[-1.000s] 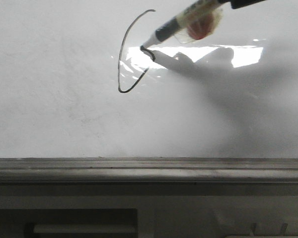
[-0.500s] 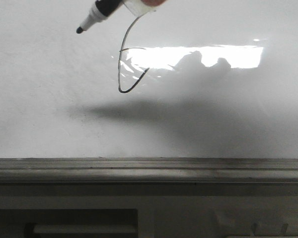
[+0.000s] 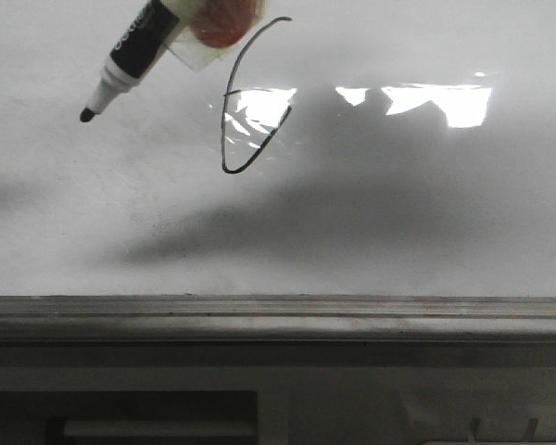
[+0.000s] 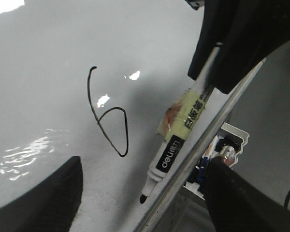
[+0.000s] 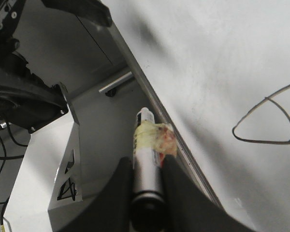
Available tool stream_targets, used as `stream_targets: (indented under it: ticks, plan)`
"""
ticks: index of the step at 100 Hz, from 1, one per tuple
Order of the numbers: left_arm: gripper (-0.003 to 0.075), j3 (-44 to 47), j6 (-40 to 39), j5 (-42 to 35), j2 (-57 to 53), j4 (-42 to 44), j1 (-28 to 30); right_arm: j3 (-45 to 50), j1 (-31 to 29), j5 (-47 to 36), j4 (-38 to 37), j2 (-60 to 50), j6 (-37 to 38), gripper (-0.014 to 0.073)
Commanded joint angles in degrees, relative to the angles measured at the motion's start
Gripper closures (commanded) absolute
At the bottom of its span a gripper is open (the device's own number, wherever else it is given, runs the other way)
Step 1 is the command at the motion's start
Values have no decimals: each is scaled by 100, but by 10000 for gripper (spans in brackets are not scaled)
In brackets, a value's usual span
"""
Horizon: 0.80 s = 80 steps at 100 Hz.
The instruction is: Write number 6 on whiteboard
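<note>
In the front view the grey metal ledge (image 3: 278,315) ran nearest the camera along the lower edge of the whiteboard (image 3: 426,232). Above it, the marker pen (image 3: 134,56) hung slanted with its black tip pointing down and to the left, off the board's surface and well to the left of the number 6 (image 3: 246,102). A yellowish tape wrap with a reddish patch (image 3: 218,23) circled the pen's barrel. The right wrist view showed the right gripper (image 5: 147,181) closed on that barrel, a finger (image 5: 117,193) pressed against each side. In the left wrist view the left gripper (image 4: 140,193) stood wide apart with nothing between its dark fingers (image 4: 48,198), while the pen hung in front of it. The number 6 lay farther up the board as a thin black curved stroke with a pointed loop at its bottom, beside a bright light reflection (image 3: 440,100).
</note>
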Motion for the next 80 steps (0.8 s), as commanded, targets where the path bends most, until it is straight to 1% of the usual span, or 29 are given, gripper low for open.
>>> stream_targets:
  ticks: [1,12,22,31,47,64,71,80]
  plan:
    - [239,-254,30,-219,245,-318,-210,-362,95,-12,155,-11,0,638]
    - [239,-413,71,-219,554,-302,-429,-546,185,257,41,184,0,638]
    - [244,-547,170,-211,812,-280,-577,-604,189,254,30,231,0,638]
    - [277,-587,341,-201,1032,-270,-683,-645,189,267,32,231,0,638]
    - [346,-592,365,-177,1301,-103,-745,-732,189,294,-9,231,0,638]
    - [364,-601,481,-232,1343,-94,-745,-742,189,294,-9,231,0,638]
    - [396,-601,481,-296,1343,-94,-745,-742,189,294,-9,231,0,638]
    - [468,-601,490,-296,1343,-90,-745,-742,189,294,-9,231,0,638]
